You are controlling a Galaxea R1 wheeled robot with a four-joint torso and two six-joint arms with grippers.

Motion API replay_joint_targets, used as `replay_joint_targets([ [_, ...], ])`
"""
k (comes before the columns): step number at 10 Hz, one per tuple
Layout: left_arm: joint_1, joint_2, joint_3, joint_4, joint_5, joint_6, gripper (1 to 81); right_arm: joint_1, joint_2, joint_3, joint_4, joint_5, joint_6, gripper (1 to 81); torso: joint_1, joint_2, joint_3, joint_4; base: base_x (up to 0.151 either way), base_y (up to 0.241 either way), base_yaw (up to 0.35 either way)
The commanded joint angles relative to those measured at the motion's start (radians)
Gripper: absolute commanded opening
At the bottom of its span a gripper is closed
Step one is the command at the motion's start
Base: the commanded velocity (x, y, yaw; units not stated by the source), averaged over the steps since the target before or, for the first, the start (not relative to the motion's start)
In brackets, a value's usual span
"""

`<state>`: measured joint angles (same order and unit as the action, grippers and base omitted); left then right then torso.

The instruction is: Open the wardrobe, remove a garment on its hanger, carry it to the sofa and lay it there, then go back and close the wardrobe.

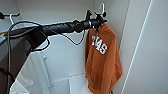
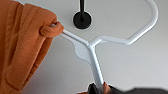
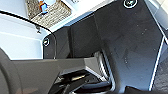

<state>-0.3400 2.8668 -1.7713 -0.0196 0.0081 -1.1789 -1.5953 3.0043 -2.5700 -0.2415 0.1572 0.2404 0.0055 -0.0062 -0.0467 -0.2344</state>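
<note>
The wardrobe (image 1: 62, 55) stands open, white inside. My left arm reaches across into it, and the left gripper (image 1: 98, 22) is shut on one shoulder of a white hanger (image 1: 102, 6). The garment (image 1: 102, 62), rust-orange with white lettering, hangs from that hanger near the right inner wall. In the left wrist view the hanger (image 2: 92, 50) rises from the left gripper (image 2: 98, 88), with the garment (image 2: 22, 45) draped over the other shoulder of it. No rail passes through its hook there. A black round fitting (image 2: 82, 18) sits on the white surface beyond the hook.
A white T-shirt (image 1: 37, 72) hangs low at the wardrobe's left, with another hanger hook (image 1: 11, 17) above it. The open white door (image 1: 147, 50) stands close at the right. A wicker basket (image 3: 50, 12) shows past my own dark parts in the right wrist view.
</note>
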Motion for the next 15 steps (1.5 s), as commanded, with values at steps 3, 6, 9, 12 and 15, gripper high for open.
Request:
replay_joint_targets([
  [3,-0.325,-0.089,0.022,0.026,-0.025,0.021,1.0,0.042,0.001,0.010,-0.004,-0.044,-0.004,81.1,0.000,0.000,0.000,0.100,0.000,0.000,0.000],
  [6,-0.328,-0.128,0.067,0.038,0.027,0.021,1.0,0.044,-0.002,0.007,-0.004,-0.021,-0.004,81.1,0.000,0.000,0.000,0.167,0.000,0.000,0.000],
  [9,-0.323,-0.128,0.087,0.041,0.052,0.024,1.0,0.048,-0.002,0.008,-0.004,-0.015,-0.004,81.1,0.000,0.000,0.000,0.156,0.000,0.000,0.000],
  [12,-0.314,-0.133,0.114,0.041,0.052,0.024,1.0,0.048,-0.002,0.010,-0.004,-0.015,-0.006,81.1,0.000,0.000,0.040,0.158,0.000,0.000,0.000],
  [15,-0.294,-0.153,0.144,0.038,0.047,0.024,1.0,0.050,0.000,0.010,-0.004,-0.015,-0.006,81.1,0.000,0.001,0.028,0.158,0.000,0.000,0.000],
])
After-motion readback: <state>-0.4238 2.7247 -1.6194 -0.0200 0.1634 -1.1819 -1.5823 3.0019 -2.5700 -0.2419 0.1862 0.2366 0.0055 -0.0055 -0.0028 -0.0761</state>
